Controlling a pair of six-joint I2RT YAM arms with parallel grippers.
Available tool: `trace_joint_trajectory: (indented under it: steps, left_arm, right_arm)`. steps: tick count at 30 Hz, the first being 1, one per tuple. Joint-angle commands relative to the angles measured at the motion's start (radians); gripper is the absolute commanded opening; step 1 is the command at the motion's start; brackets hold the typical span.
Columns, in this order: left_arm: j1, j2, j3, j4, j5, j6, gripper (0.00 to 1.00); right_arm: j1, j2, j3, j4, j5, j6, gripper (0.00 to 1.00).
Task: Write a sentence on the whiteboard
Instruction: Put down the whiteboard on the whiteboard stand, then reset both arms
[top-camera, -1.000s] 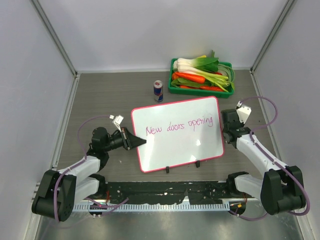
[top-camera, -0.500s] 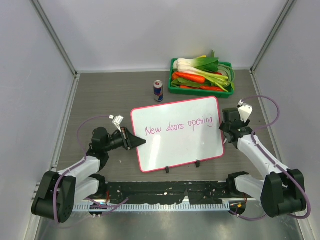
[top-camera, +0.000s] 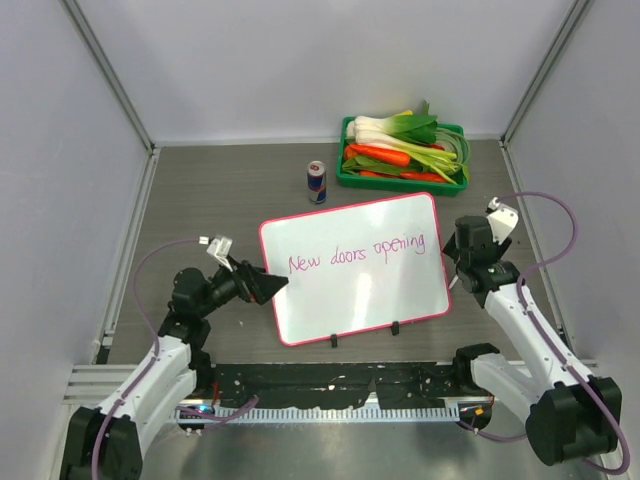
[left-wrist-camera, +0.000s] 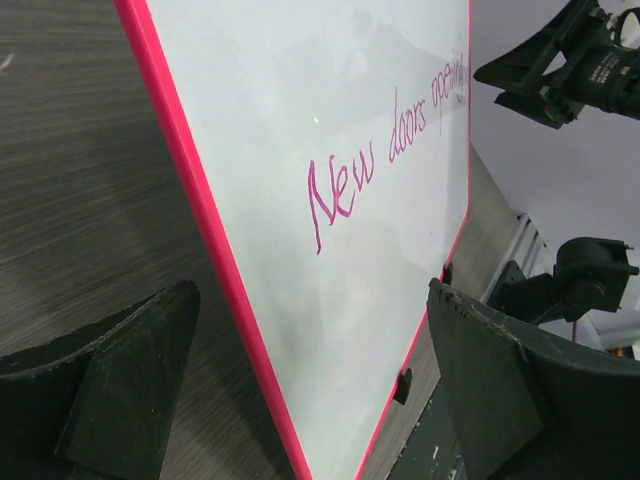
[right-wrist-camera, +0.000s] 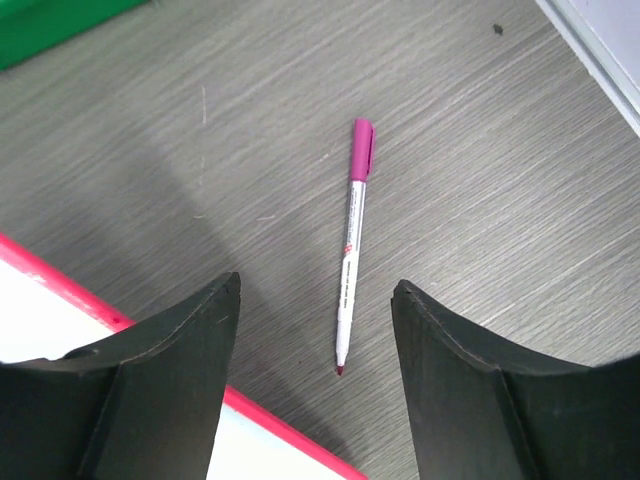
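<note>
Though the whiteboard (top-camera: 360, 295), the sentence (top-camera: 357, 252) across it, stands mid-worktop, the pen (right-wrist-camera: 350, 240) lies loose off its right edge, lengthwise under the spread, empty right gripper (right-wrist-camera: 316, 285), while the left gripper (left-wrist-camera: 312, 288) gapes astride the board's left edge.

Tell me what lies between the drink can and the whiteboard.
Nothing; only bare table separates the can from the whiteboard, shown in the top view.

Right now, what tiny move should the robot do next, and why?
Probably lift the right gripper up and away. The sentence on the whiteboard looks finished, and the marker lies loose on the table below that gripper's open fingers, so nothing seems left to write or hold.
</note>
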Motion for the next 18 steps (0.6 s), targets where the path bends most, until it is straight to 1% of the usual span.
trace_joint_trajectory:
  steps: [1,5,9,13,15,18]
  left_arm:
    - [-0.001,-0.073,-0.005,-0.092,-0.098,0.03,1.0]
    - [0.0,-0.113,0.046,-0.202,-0.136,0.011,1.0]
    - [0.0,-0.196,0.071,-0.284,-0.245,-0.064,1.0]
    - [0.0,-0.308,0.166,-0.595,-0.49,-0.079,1.0]
    - [0.0,-0.34,0.209,-0.688,-0.593,-0.101,1.0]
    - [0.0,-0.35,0.259,-0.778,-0.695,-0.147,1.0]
  right_arm:
    - [-0.003,-0.078,0.051,-0.003,-0.009,0.003,0.77]
    - [-0.003,-0.109,0.07,-0.012,-0.058,-0.008,0.8]
    - [-0.003,-0.138,0.083,-0.011,-0.094,-0.01,0.81]
    - [-0.003,-0.17,0.086,-0.005,-0.102,-0.019,0.82]
    - [-0.003,-0.178,0.089,-0.005,-0.108,-0.022,0.83]
    - [-0.003,-0.18,0.094,0.003,-0.155,-0.027,0.83]
